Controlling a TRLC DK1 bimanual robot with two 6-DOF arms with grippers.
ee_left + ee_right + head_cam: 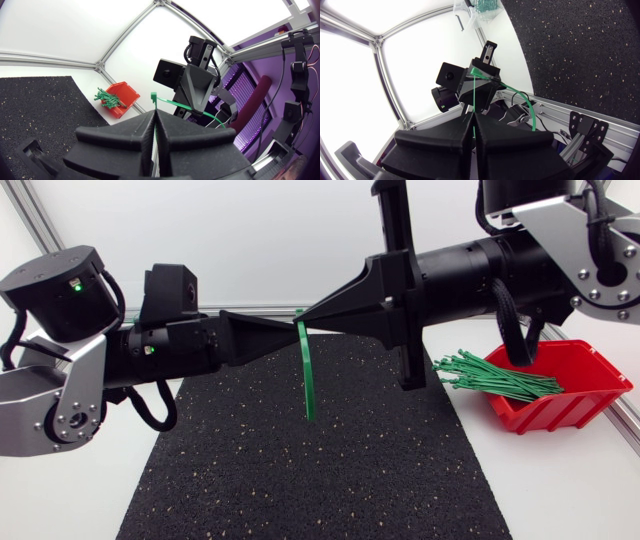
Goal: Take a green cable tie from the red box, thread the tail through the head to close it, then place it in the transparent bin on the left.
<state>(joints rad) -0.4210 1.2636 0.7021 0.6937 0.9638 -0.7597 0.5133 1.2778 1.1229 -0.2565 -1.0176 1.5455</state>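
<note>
Two arms met tip to tip above centre of one black mat (300,470). Left claw (287,327) and right claw (315,311) each clenched on same single green cable tie (306,375), strap hanging down in curve. One red box (590,385) at 3 o'clock held heap of spare ties (495,375), too many to count.

Bright diffuse light, soft shadows, whites glaring, fisheye bowing (wrist views)

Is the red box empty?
No, a bunch of green cable ties lies in the red box, with their ends poking out over its edge.
</note>
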